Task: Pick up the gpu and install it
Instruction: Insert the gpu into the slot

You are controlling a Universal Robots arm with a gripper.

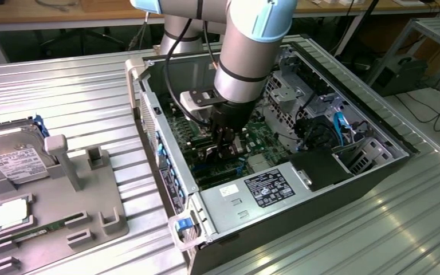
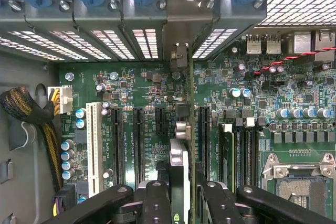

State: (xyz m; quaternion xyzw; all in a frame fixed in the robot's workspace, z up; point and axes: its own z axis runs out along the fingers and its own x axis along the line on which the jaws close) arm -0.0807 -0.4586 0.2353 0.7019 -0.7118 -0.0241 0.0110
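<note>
The black two-fingered gripper (image 2: 181, 203) on the grey robot arm (image 1: 247, 51) is lowered inside the open dark metal computer case (image 1: 373, 123), its fingers pressed onto the two faces of the thin flat dark circuit card with a silvery bracket edge, the gpu (image 2: 178, 171), which it pinches edge-up between them. In the wrist view the gpu stands on its thin edge directly over the green motherboard (image 2: 131, 85), aligned with the long black expansion slots (image 2: 139, 145) and seemingly between two of them, its bracket end toward the perforated slot covers (image 2: 142, 43) on the case's rear wall; whether its lower edge already touches a slot cannot be told. In the exterior view the gripper (image 1: 226, 150) hangs over the motherboard in the middle of the case, beside the black labelled power supply (image 1: 270, 186). Outside the case, toward the exterior view's left, the grey plastic parts tray (image 1: 90, 200) carries the boxy silver hard drive with a white label (image 1: 10, 163) and a slim green memory stick (image 1: 23, 235). The gpu looks light and stiff but fragile: a rigid board that will not flex much, with small components on its faces and contacts on its lower edge that would suffer from skewed pressure. The sensible hold is what is shown, across the flat faces near the upper edge, clear of the connector edge and bracket.
</note>
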